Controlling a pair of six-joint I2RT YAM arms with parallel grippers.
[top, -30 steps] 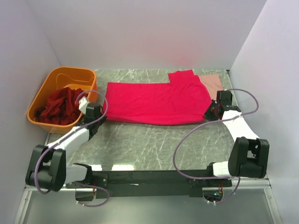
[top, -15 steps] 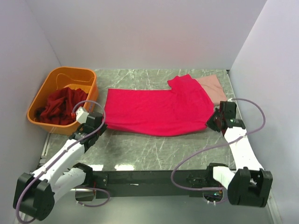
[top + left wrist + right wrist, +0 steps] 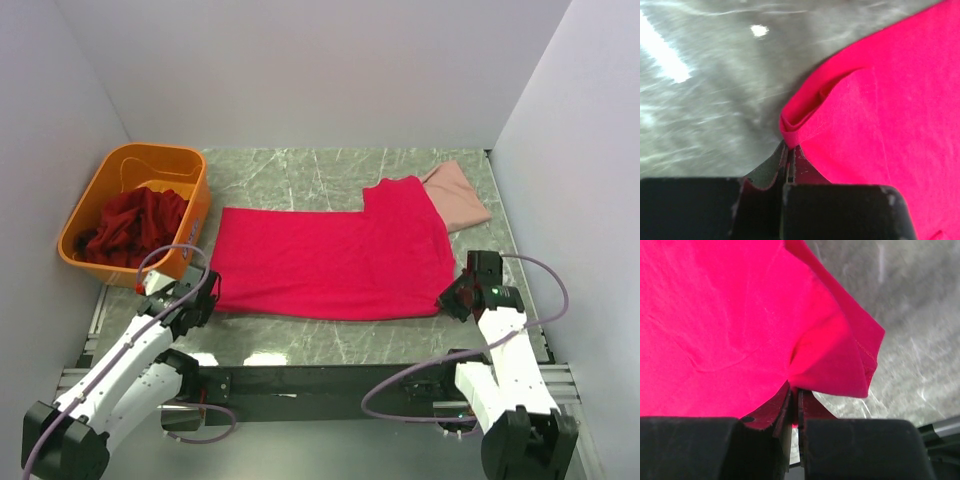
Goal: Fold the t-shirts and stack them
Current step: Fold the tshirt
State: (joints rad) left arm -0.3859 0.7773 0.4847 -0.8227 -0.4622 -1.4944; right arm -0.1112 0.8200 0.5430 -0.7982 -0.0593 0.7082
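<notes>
A bright crimson-pink t-shirt lies spread flat across the middle of the marble table. My left gripper is shut on its near left corner, the cloth pinched between the jaws. My right gripper is shut on the near right corner, where the fabric bunches into a fold. A pale salmon-pink t-shirt lies partly under the crimson one at the back right. Dark maroon-red t-shirts are heaped in the orange tub.
The orange tub stands at the table's left edge, just beyond my left arm. White walls close in the back and both sides. Bare marble shows behind the crimson shirt, and a strip shows in front of it.
Both grippers have pulled the crimson-pink shirt toward the near edge of the table. More of the salmon-pink shirt is uncovered at the back right.
</notes>
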